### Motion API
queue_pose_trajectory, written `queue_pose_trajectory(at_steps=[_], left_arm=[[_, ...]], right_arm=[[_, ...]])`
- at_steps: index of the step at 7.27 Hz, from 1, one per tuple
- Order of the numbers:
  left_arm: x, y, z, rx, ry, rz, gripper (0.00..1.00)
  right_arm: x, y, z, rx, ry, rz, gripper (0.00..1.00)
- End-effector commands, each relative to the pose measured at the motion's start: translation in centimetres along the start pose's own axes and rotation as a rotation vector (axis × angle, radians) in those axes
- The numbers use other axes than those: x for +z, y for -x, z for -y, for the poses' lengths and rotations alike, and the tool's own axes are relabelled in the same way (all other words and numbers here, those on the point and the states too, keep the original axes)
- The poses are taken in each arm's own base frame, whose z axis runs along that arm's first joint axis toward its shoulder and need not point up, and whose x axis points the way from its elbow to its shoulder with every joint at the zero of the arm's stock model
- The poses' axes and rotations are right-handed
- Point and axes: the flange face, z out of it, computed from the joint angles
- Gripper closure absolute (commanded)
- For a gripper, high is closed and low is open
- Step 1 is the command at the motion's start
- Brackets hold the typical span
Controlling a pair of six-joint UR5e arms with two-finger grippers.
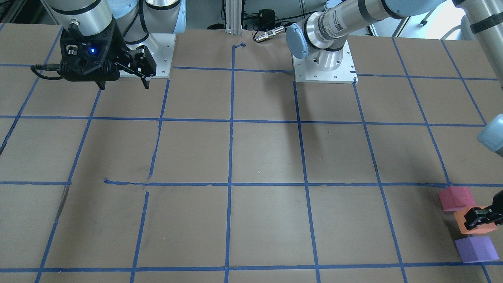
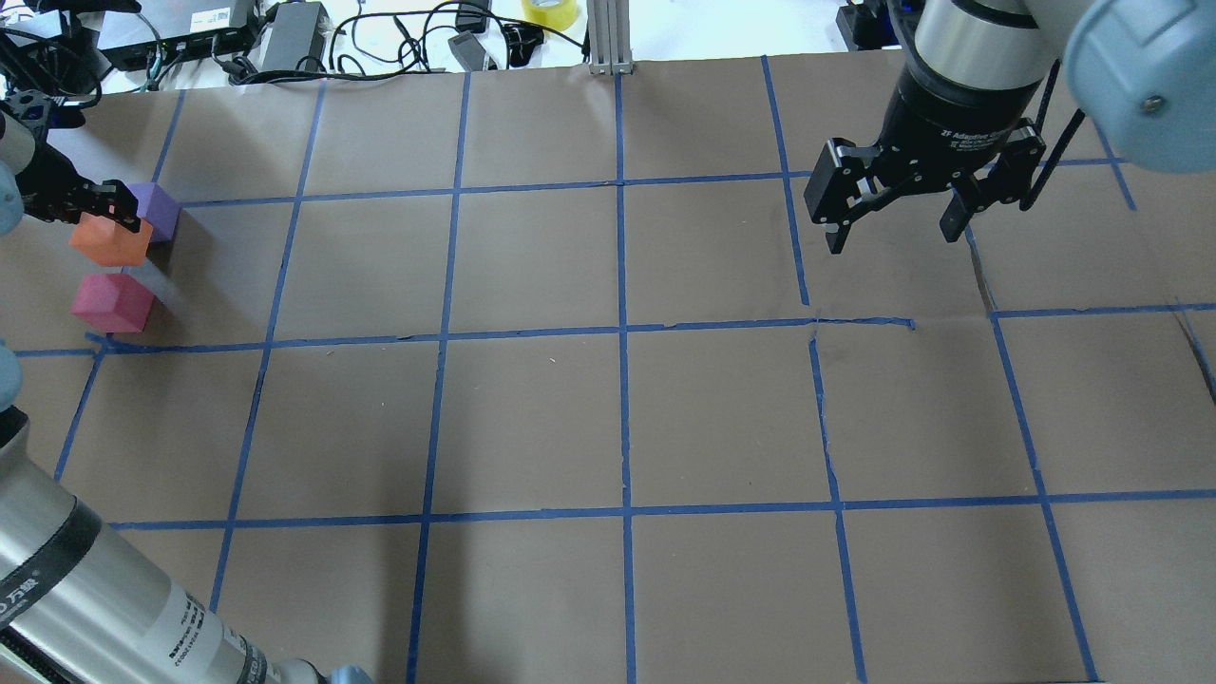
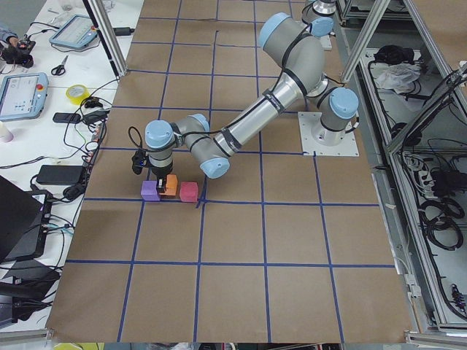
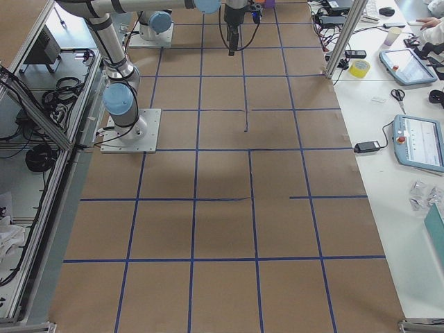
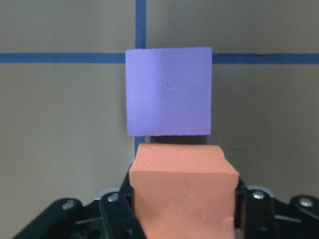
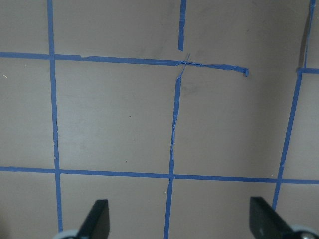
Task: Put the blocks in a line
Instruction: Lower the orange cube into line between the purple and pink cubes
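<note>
Three blocks stand in a row near the table's far left in the overhead view: the purple block [image 2: 157, 209], the orange block [image 2: 106, 245] and the pinkish red block [image 2: 112, 302]. My left gripper [image 2: 116, 211] is shut on the orange block, with a finger on each side of it in the left wrist view [image 5: 182, 191]. There the purple block [image 5: 168, 91] lies just ahead, a small gap away. In the front-facing view the orange block [image 1: 460, 223] sits between the red [image 1: 455, 197] and purple [image 1: 476, 249] blocks. My right gripper [image 2: 893, 239] is open and empty above the table's right half.
Blue tape lines [image 2: 622, 332] divide the brown table into squares. The two arm base plates [image 1: 324, 72] stand at the robot's edge. Cables, power bricks and a tape roll [image 2: 551, 11] lie past the far edge, beside an aluminium post [image 2: 608, 38].
</note>
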Motion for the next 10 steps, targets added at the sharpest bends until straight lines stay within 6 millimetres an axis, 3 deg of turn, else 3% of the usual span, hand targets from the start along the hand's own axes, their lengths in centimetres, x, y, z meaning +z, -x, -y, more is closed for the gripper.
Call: queue_pose_trajectory(at_steps=[1,8,10], left_arm=[[1.8,-0.1,-0.2,-0.001,0.019,-0.012,0.96],[2.8,0.2,-0.1,0.008,0.028,-0.014,0.96],[3.2,1.5,-0.9,-0.010,0.033,-0.020,0.96]], right_arm=[[0.0,0.0,0.0,0.001,-0.003,0.000,0.00],[0.0,0.0,0.1,-0.004,-0.002,0.000,0.00],[0.0,0.0,0.1,-0.002,-0.003,0.000,0.00]])
